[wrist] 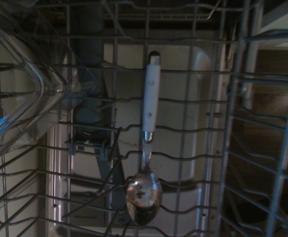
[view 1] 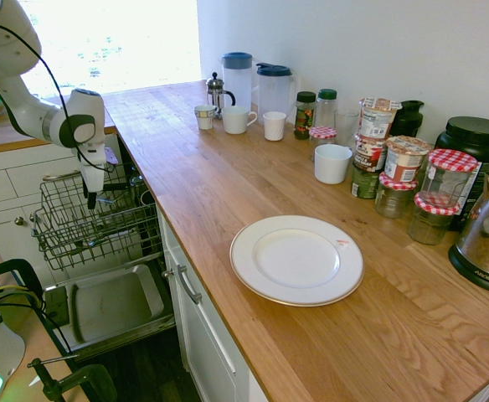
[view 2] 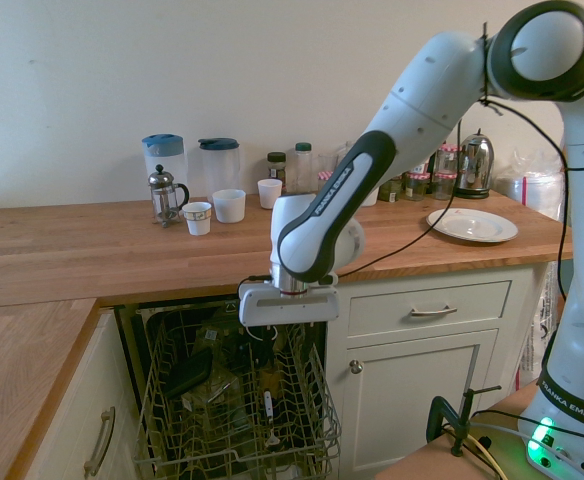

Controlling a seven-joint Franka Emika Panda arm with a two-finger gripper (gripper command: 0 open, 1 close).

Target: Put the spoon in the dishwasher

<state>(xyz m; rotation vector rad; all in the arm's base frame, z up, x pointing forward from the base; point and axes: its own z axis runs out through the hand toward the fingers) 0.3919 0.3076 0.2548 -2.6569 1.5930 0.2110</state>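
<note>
The spoon (wrist: 151,103) has a white handle and a shiny silver bowl. It lies flat on the wires of the dishwasher rack (view 1: 85,226), free of any grip, and shows in the second exterior view as a small white stick (view 2: 268,406) low in the rack (view 2: 172,430). My gripper (view 2: 272,338) hangs just above the rack, pointing straight down, fingers apart and holding nothing. From the first exterior view the gripper (view 1: 92,199) sits over the rack's near side. The grey door panel (view 1: 110,306) is dropped open below.
A clear plastic container (wrist: 16,98) and dark items (view 2: 192,370) share the rack. On the wooden counter (view 1: 228,193) stand a white plate (view 1: 296,260), mugs, jars, pitchers and a kettle. White drawers (view 2: 427,305) flank the dishwasher.
</note>
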